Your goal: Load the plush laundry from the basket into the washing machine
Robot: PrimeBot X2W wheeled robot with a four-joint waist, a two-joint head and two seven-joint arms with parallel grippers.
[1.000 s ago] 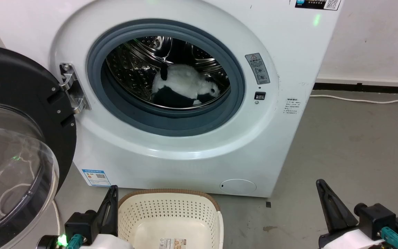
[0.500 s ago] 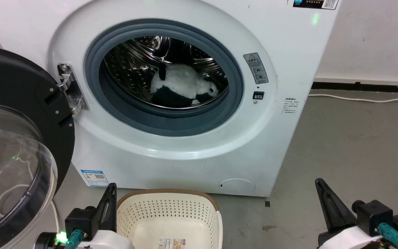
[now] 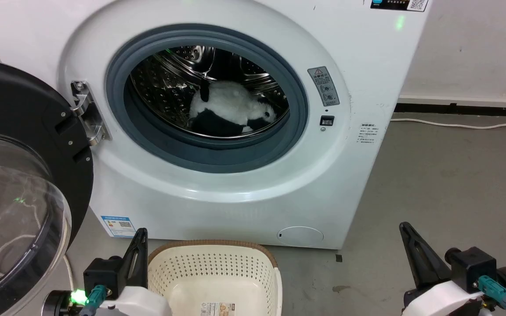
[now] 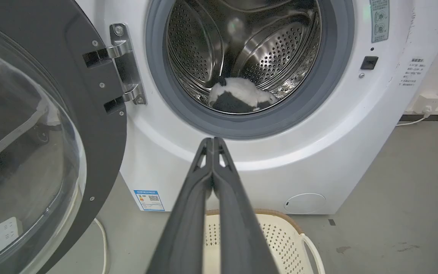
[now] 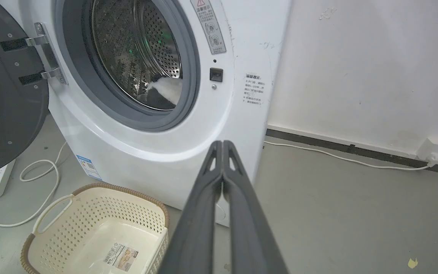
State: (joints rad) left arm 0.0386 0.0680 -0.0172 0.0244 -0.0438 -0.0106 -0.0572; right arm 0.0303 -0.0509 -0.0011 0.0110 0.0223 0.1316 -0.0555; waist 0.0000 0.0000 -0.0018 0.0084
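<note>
Washer (image 3: 235, 193) w/ door (image 3: 20, 109) standing open to the L, head view. Panda toy (image 3: 231, 107) lies on the bottom of the drum (image 3: 165, 83), wholly behind the grey seal (image 3: 218, 153), w/ nothing hanging over the lip. Its long axis runs approx. across the opening, L to R, face toward the R, black limb at the front.

Basket (image 3: 211, 267) stands on the floor (image 3: 446, 184) just in front of the washer, below the opening. It holds a paper label (image 3: 219, 309) and no laundry.

L gripper (image 3: 141, 235) sits just beside the basket's L wall. R gripper (image 3: 404, 228) is well apart to the R, past the washer's R edge. Wrist views: each pair of fingers is pressed together along its length, w/ nothing between them.

From either gripper the toy lies ahead and above, inside the drum. The L gripper is more nearly under the opening, hence nearer.

Judgement: loading looks done, no regrasp needed. Next move, if any, is prob. the door. It is hinged on the L side and its glass is closest to the L arm, so that arm has the shorter reach. The R arm would have to cross the opening.
</note>
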